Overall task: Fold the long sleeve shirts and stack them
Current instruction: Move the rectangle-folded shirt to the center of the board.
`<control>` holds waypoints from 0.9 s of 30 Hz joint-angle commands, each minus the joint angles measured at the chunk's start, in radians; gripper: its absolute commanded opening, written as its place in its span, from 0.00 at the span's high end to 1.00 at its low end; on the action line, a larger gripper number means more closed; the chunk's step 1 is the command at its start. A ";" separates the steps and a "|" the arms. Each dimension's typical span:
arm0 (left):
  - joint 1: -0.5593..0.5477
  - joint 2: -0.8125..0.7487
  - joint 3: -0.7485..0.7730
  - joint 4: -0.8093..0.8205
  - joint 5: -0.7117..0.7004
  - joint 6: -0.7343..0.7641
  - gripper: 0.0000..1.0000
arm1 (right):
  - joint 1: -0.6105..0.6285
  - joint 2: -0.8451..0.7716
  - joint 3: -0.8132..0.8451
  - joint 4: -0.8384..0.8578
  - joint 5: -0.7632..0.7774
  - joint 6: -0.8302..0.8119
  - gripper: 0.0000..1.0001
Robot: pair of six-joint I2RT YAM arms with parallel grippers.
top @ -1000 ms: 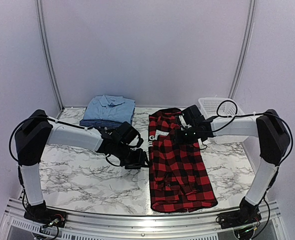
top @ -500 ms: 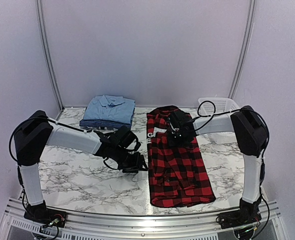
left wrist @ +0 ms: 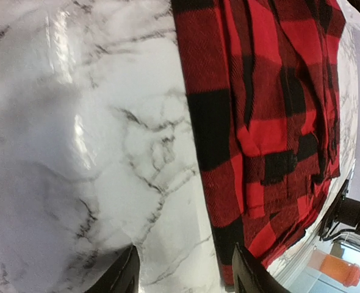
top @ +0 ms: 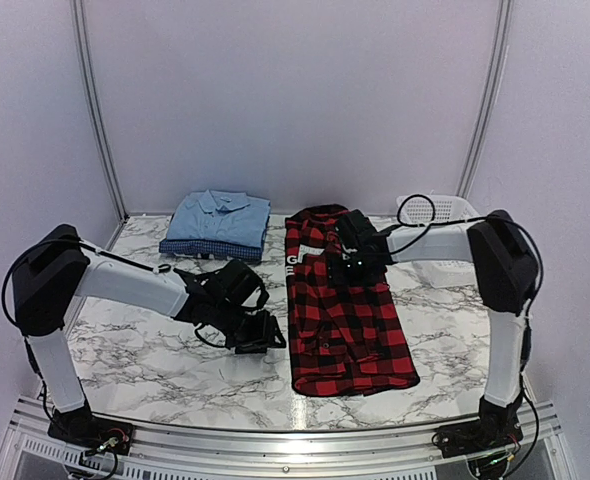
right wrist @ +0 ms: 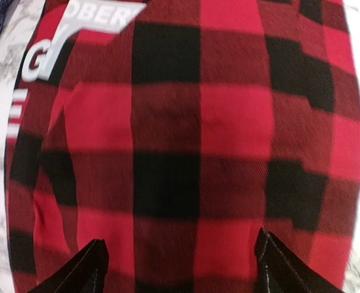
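**Plaid shirt** (top: 347,325): lies flat on the desk (top: 155,350), right of centre, as a long narrow oblong. Its long axis runs from the near edge toward the back wall. The white lettering (top: 292,263) is at the far end, on the left edge.

**Right arm** (top: 430,243): jaws spread wide, low over the far third of the shirt. The wrist view shows only flat cloth between the tips, nothing pinched.

**Left arm** (top: 135,285): jaws parted and empty, over bare marble just beside the shirt's left edge, by the near third of its length. The shirt lies to their right.

**Stack:** the light blue shirt (top: 220,213) sits folded on the dark checked shirt (top: 197,246) at the back left, only a narrow gap from the plaid one.

**Judgement:** the next fold probably crosses the long axis. The right arm is nearer the far end, the left arm nearer the near hem.
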 commanded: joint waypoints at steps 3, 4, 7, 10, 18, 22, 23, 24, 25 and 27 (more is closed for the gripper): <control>-0.113 -0.078 -0.118 0.101 -0.090 -0.201 0.49 | 0.021 -0.403 -0.334 -0.032 -0.044 0.055 0.20; -0.128 -0.081 -0.136 0.153 -0.091 -0.230 0.50 | 0.022 -0.450 -0.390 -0.029 -0.047 0.065 0.20; -0.180 -0.067 -0.155 0.223 -0.104 -0.306 0.55 | 0.022 -0.581 -0.531 -0.031 -0.049 0.092 0.20; -0.234 -0.037 -0.160 0.259 -0.140 -0.378 0.58 | 0.023 -0.676 -0.636 -0.026 -0.057 0.106 0.20; -0.297 0.021 -0.134 0.268 -0.220 -0.486 0.83 | 0.022 -0.793 -0.804 -0.032 -0.071 0.135 0.20; -0.298 0.004 -0.167 0.218 -0.263 -0.518 1.00 | 0.023 -0.840 -0.857 -0.044 -0.106 0.145 0.21; -0.298 -0.004 -0.175 0.191 -0.272 -0.511 1.00 | 0.023 -0.853 -0.872 -0.042 -0.121 0.147 0.21; -0.298 -0.013 -0.186 0.177 -0.273 -0.505 1.00 | 0.025 -0.868 -0.886 -0.039 -0.138 0.153 0.21; -0.298 -0.025 -0.202 0.169 -0.272 -0.501 1.00 | 0.028 -0.886 -0.901 -0.037 -0.152 0.159 0.21; -0.298 -0.055 -0.242 0.154 -0.273 -0.495 1.00 | 0.034 -0.922 -0.923 -0.038 -0.175 0.177 0.21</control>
